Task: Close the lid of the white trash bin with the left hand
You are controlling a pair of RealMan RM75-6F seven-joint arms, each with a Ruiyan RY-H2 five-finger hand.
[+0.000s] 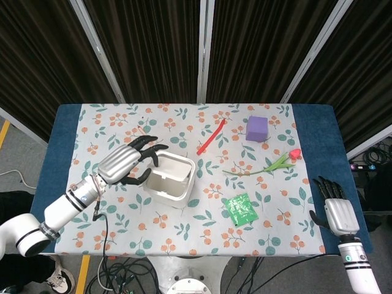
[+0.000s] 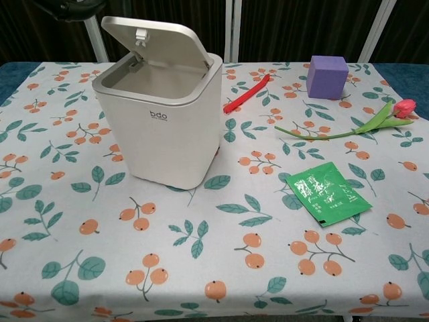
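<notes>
Half closed is how the lid (image 2: pixel 157 41) stands, slanting over the mouth of the white trash bin (image 2: pixel 164 121), which sits just beyond the fingertips of the left hand (image 1: pixel 125 162). That hand hovers spread, holding nothing, fingers reaching toward the lid's raised edge, likely so a downward press can seat it; whether they touch it I cannot tell. Well off to the far side, the right hand (image 1: pixel 335 211) rests idle, fingers loosely apart.
</notes>
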